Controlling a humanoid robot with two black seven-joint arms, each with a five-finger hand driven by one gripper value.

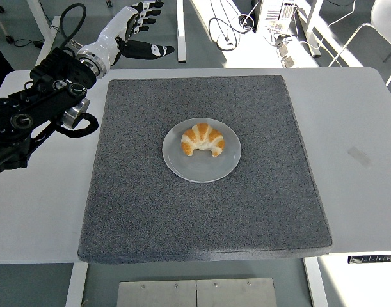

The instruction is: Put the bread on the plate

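A golden croissant (203, 140) lies on a round pale plate (201, 167) in the middle of the dark grey mat (201, 211). My left hand (143, 29) is raised high at the upper left, well away from the plate, past the table's far edge. Its fingers are spread and hold nothing. The black left arm (35, 109) runs from the left edge up toward it. No right arm shows.
The white table (355, 147) extends around the mat on the left, right and far sides. Beyond the far edge are table legs, cables (230, 29) on the floor and a chair (384, 19) at the upper right.
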